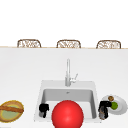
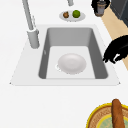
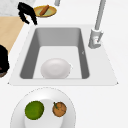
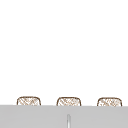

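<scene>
Cup (image 2: pixel 100 9), a brown one, is held in the air near the sink's (image 1: pixel 40 100) right front corner beside the plate (image 1: pixel 123 106), the right hand (image 1: pixel 103 107) curled round it; a firm upright hold seems best; the left hand (image 1: pixel 43 109) hovers with bent fingers, clasping nothing.

Two free-floating hands make up the whole robot, with no arm or body behind either. The left hand (image 1: pixel 43 109), at about seven o'clock in the front view, is solid matte black and human in shape, with slim tapering fingers (image 2: pixel 110 58). The right hand (image 1: pixel 103 107), at about four o'clock, is the same plain black, bearing no visible markings, cables or screws.
</scene>
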You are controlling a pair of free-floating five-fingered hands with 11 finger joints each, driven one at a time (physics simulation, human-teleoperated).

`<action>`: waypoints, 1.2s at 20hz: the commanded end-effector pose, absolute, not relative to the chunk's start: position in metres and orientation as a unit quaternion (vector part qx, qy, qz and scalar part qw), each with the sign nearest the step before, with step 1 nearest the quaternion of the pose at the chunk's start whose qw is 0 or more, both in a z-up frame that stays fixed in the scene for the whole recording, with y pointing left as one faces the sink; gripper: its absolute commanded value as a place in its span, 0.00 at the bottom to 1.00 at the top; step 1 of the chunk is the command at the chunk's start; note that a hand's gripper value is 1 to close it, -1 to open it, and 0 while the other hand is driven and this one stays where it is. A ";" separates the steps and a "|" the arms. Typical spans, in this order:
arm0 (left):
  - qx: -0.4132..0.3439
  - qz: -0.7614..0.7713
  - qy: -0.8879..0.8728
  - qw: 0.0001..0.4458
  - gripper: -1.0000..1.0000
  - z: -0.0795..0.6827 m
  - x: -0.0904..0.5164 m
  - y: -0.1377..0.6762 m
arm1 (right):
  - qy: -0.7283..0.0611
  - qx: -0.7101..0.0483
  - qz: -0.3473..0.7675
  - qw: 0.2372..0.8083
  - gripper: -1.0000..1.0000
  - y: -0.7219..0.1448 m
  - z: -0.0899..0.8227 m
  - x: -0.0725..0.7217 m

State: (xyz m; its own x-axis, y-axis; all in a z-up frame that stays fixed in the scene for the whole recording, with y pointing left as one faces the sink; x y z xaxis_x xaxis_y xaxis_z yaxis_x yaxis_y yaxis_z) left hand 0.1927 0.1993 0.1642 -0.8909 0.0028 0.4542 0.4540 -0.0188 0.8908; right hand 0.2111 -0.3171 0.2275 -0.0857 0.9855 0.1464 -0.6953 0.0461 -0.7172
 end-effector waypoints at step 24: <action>-0.168 -0.694 -0.681 0.163 0.50 0.164 0.193 0.199 | -0.379 -0.183 0.633 0.650 1.00 -0.165 0.272 0.254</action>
